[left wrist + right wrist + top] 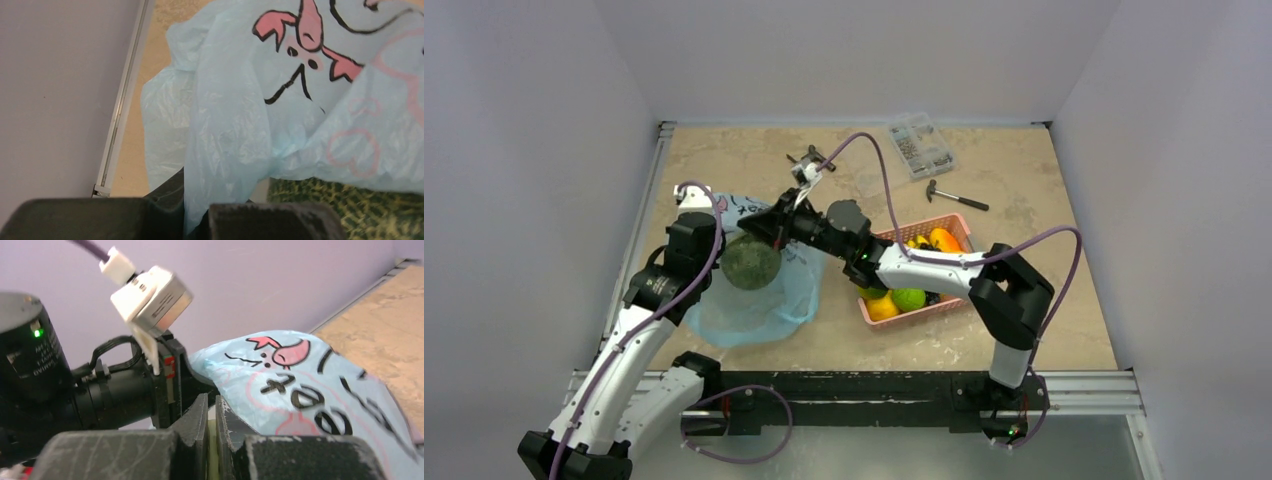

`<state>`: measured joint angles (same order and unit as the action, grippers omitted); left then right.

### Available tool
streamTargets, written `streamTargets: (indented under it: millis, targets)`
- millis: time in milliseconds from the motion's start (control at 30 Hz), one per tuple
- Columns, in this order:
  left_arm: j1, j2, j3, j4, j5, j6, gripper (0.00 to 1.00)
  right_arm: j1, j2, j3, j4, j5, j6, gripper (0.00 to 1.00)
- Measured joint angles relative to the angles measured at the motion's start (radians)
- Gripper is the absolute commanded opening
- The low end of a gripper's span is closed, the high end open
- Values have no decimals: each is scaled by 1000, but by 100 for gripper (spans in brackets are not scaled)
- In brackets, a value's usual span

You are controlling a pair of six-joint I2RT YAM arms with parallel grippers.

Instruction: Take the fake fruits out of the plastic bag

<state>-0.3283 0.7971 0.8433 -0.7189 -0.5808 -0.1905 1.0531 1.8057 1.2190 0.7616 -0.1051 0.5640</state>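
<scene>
Your plastic bag (759, 305) lies slumped on the table left of centre, its upper edge lifted towards the left arm. The melon (751, 262) sits at the bag's mouth. It is bare from above, but film drapes against it in the left wrist view, so I judge it not yet clear. The pink basket (919, 313) stands well to the right, holding other fruit.

Your left gripper (192, 220) has its jaws close together with film running down between them, apparently pinching the bag to anchor it. Your right gripper (211, 405) is all but closed on a thin pale-green sliver, probably the melon's stem, the one part narrow enough to pinch. No red fruit shows anywhere.
</scene>
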Motion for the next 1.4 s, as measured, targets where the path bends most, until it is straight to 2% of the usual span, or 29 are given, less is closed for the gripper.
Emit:
streamTargets:
  millis: [133, 333, 667, 800, 900, 1033, 1133, 1233, 1333, 1400]
  targets:
    - [0, -1, 0, 0, -6, -9, 0, -71, 2, -1, 16, -135, 119, 0]
    - [0, 11, 0, 0, -40, -28, 0, -57, 0, -19, 18, -283, 214, 0]
    - [0, 101, 0, -34, -138, -91, 0, -51, -154, -36, -74, -413, 215, 0]
    - [0, 99, 2, -46, -169, -109, 2, -58, -269, -37, -200, -373, 138, 0]
    - [0, 98, 2, -51, -197, -115, 14, -73, -396, -37, -346, -244, 32, 0]
    - [0, 116, 18, -82, -218, -133, 46, -86, -579, -55, -508, 3, -130, 0]
    - [0, 127, 34, -92, -220, -148, 64, -102, -697, -74, -605, 203, -249, 0]
    - [0, 119, 43, -100, -217, -164, 78, -147, -766, -110, -671, 348, -322, 0]
    - [0, 87, 43, -110, -206, -176, 95, -199, -815, -190, -718, 427, -344, 0]
    - [0, 58, 44, -115, -200, -187, 98, -216, -838, -256, -746, 455, -345, 0]
